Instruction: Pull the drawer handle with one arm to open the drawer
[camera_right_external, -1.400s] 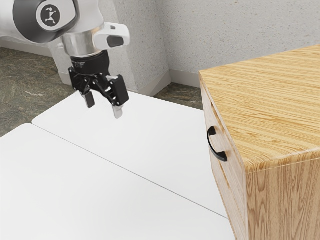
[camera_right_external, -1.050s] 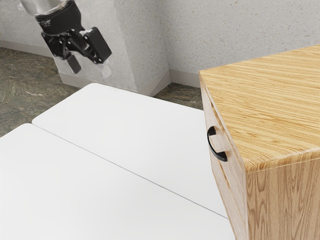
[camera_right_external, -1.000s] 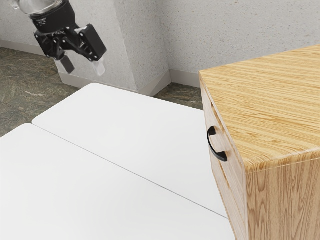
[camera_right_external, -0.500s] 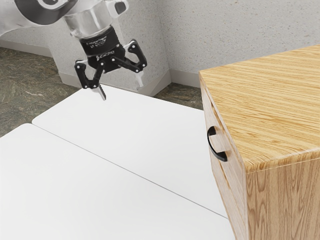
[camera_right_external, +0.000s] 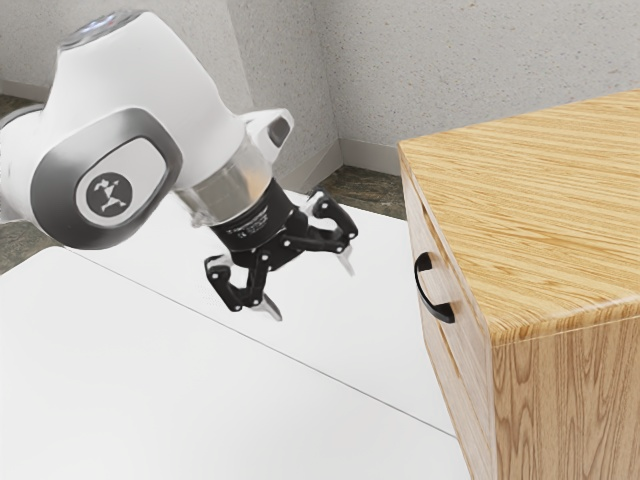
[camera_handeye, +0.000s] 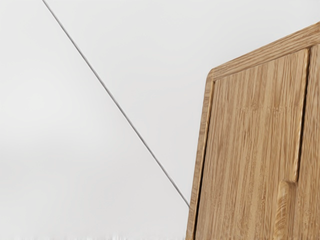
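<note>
My jaws hang spread wide and empty over the white tabletop (camera_right_external: 120, 400), apart from the black drawer handle (camera_right_external: 432, 290) on the wooden cabinet (camera_right_external: 540, 200) at the exterior view's right.

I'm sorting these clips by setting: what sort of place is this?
Likely a bare simulated workroom: two white tables set edge to edge, a wooden drawer cabinet, and rough grey plaster walls.

Wood-grain cabinet front (camera_handeye: 250, 150) with narrow panel grooves (camera_handeye: 300, 115), beside white table (camera_handeye: 75, 150) with thin diagonal seam (camera_handeye: 115, 102).
</note>
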